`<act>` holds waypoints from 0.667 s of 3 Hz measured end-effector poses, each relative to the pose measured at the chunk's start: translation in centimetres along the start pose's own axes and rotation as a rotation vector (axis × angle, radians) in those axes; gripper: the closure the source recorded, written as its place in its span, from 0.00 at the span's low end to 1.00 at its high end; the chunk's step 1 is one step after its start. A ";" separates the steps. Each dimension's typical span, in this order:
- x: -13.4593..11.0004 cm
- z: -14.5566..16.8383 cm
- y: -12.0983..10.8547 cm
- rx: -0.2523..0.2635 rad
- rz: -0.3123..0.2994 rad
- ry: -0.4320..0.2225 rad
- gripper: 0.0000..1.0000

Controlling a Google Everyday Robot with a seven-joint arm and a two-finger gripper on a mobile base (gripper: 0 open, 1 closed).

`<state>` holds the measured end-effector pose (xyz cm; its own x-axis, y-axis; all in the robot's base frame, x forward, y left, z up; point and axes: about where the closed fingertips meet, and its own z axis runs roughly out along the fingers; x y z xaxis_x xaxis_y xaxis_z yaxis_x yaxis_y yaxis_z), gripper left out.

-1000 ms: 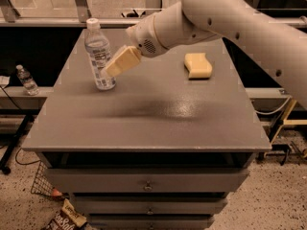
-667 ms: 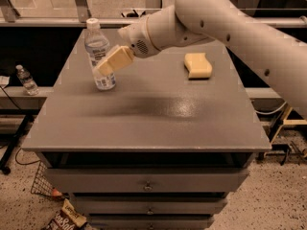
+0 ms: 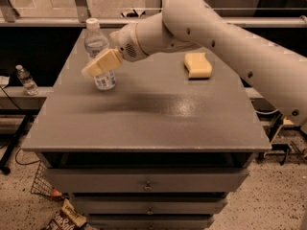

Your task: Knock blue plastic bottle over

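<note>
Biggest thing on my feed: the white arm (image 3: 216, 32), coming in from the right edge & reaching across to the far left of the gray cabinet (image 3: 158, 114). Cabinet top is flat w/ a dull sheen, drawers (image 3: 146, 183) below it.

Gripper (image 3: 100, 62) is tan, at the arm's left end, above the top's far-left part. It sits right across the middle of the bottle (image 3: 96, 43) from my angle. It covers the label area; can't tell if it's actually touching. Can't tell how far open the gripper is either, & I see nothing held in it.

Bottle is upright on the far-left part of the top, white cap above the gripper, base showing below it.

Sponge (image 3: 197, 65), yellow, lies flat on the far-right part of the top, well apart from the bottle & under the arm.

Small bottle (image 3: 26, 79) w/ white cap stands off the cabinet, on a low ledge at left.

Floor, lower left: wire basket (image 3: 43, 181) & a snack bag (image 3: 64, 219).
</note>
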<state>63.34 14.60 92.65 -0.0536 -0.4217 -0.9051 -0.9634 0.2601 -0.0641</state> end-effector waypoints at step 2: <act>0.3 1.4 0.0 -0.010 0.031 -0.021 0.40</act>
<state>63.68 15.75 91.78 -0.0777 -0.3957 -0.9151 -0.9641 0.2636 -0.0321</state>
